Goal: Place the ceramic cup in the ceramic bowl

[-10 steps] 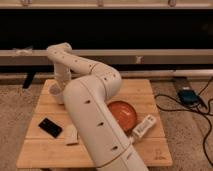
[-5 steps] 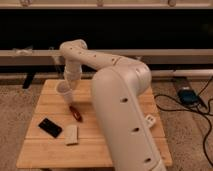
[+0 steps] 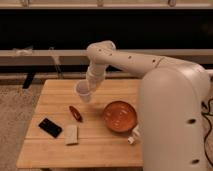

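Note:
The ceramic cup [image 3: 83,91] is small, whitish and tapered. It hangs tilted above the wooden table [image 3: 55,92], held at the end of my white arm. My gripper [image 3: 89,86] is shut on the cup's upper part, left of and above the ceramic bowl [image 3: 120,116]. The bowl is wide, orange-red inside, and sits on the table's right half, just left of my arm's large near link. The cup is apart from the bowl, about a cup's width to its upper left.
A small dark red oblong object [image 3: 75,113] lies below the cup. A black flat object [image 3: 50,127] and a pale flat block [image 3: 71,134] lie front left. A white bottle [image 3: 133,136] pokes out by the bowl. A dark bench wall runs behind.
My arm has swung right and the cup has travelled with it from the table's back left toward the middle, closer to the bowl, which now shows again.

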`<state>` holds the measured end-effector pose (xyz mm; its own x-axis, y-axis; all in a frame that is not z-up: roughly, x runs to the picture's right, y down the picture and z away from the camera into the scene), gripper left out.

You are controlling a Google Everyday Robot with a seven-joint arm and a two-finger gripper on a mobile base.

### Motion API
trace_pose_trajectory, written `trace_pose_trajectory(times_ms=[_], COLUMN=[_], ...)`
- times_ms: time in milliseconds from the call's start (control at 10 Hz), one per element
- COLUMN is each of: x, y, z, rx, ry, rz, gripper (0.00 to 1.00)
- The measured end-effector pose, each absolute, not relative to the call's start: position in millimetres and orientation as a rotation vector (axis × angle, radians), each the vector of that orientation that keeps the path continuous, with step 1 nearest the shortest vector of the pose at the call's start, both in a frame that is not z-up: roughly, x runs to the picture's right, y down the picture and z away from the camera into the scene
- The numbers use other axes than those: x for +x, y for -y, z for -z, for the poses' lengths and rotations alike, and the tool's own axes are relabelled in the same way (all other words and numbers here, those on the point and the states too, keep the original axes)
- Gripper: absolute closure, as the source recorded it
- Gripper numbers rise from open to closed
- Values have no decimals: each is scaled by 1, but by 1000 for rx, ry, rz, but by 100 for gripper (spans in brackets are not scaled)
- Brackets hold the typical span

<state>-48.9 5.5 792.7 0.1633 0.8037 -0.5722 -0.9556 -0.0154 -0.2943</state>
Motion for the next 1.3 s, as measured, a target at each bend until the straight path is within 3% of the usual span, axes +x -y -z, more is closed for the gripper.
trace_pose_trajectory(times_ms=[300, 400, 600, 700, 1100, 1300], x=[25, 50, 88, 111, 138, 135], y=[-17, -23, -33, -40, -73, -79], z=[-776, -772, -770, -773, -786, -787], rx=[-679, -670, -654, -647, -686, -706], ry=[-290, -306, -340, -373, -451, -459], rz=[-1554, -1597, -1671, -1725, -1777, -1757], gripper=[100, 95, 78, 63, 24, 20])
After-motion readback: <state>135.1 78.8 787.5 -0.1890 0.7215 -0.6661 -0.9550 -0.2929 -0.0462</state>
